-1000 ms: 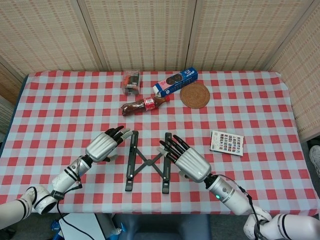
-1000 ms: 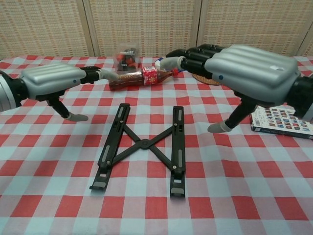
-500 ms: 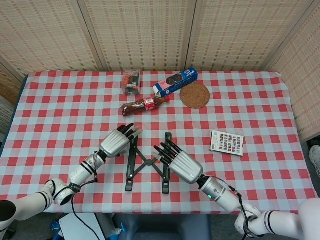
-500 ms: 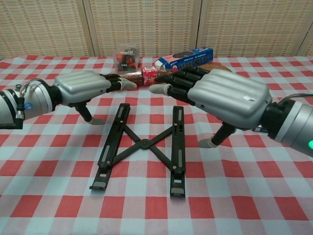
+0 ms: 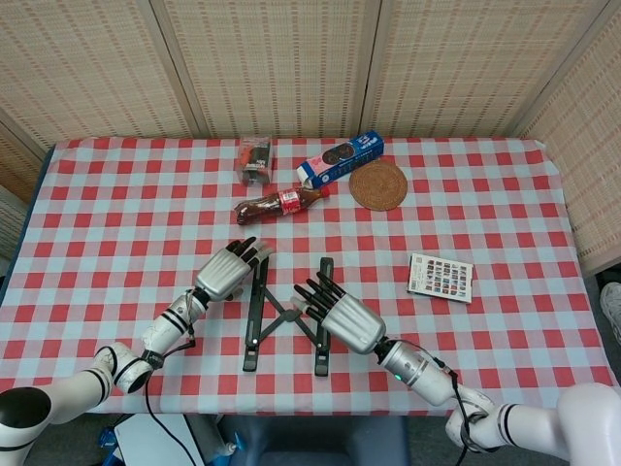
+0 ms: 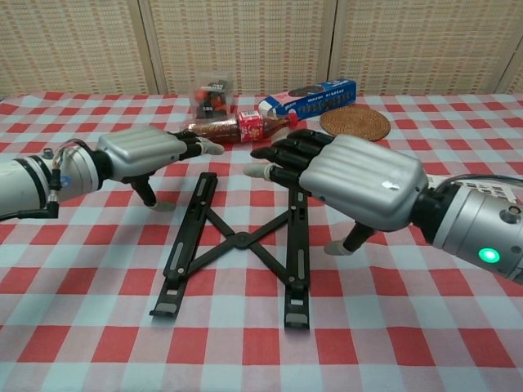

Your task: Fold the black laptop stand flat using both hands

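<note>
Both hands have come closer to the black laptop stand (image 5: pixel 286 316) than one second ago, and the stand itself has not moved. The left hand (image 5: pixel 225 273) is now at the far end of the stand's left rail, and its fingers (image 6: pixel 200 144) point toward the middle, spread and holding nothing. In the chest view its thumb points down to the cloth just beside the rail. I cannot tell if the fingertips touch the rail. The right hand (image 5: pixel 344 316) is above the right rail, and it covers the upper part of this rail in the head view. Its fingers (image 6: pixel 282 155) are also stretched out and a little apart, with nothing between them, and the thumb reaches down beside the rail.

The stand lies near the front edge of the checkered table (image 5: pixel 116 214), with its two rails apart and the crossed bars between them making an X. Behind it are a cola bottle (image 5: pixel 279 204), a blue box (image 5: pixel 340 159), a round woven coaster (image 5: pixel 378 184) and a small clear container (image 5: pixel 255 159). To the right lies a colourful card (image 5: pixel 441 278).
</note>
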Controlling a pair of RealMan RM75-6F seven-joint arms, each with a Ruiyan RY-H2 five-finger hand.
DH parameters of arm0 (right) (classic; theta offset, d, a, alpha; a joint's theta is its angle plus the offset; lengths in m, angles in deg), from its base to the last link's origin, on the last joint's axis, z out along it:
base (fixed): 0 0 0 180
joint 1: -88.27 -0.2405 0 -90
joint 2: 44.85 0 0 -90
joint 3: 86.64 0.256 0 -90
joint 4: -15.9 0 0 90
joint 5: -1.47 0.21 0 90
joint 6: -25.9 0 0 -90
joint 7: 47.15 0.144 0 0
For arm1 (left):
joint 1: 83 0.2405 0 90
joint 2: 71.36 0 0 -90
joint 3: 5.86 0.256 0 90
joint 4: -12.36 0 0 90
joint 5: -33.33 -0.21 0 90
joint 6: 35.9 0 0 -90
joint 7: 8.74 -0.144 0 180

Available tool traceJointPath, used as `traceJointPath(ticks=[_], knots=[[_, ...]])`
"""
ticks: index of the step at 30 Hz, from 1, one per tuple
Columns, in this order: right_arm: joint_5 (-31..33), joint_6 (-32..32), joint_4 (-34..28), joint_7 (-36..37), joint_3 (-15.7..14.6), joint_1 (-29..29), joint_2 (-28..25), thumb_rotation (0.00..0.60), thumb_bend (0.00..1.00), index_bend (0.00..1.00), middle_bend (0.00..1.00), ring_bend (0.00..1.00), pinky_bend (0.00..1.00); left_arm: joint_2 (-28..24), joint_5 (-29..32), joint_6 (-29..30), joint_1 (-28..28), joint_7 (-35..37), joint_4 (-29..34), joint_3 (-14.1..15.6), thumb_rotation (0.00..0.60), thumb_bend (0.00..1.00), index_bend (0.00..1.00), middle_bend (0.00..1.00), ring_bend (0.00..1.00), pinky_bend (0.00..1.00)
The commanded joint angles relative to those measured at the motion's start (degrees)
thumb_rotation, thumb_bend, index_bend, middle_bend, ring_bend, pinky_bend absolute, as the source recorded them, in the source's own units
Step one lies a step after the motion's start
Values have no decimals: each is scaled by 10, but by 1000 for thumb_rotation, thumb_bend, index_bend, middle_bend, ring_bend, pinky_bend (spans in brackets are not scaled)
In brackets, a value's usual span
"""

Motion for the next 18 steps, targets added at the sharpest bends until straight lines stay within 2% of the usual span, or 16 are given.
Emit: traceJointPath(ticks=[1, 18], knots=[[0, 4, 16, -1, -1, -3, 13, 600, 0, 0, 0, 0, 0, 3, 2, 0, -1, 3, -3, 1, 600, 229, 0, 0, 0, 182], [-12, -5, 92, 6, -6, -11, 69, 600, 0, 0, 0, 0, 0, 17, 12, 1, -4, 23, -14, 5, 600, 228, 0, 0, 0, 182]])
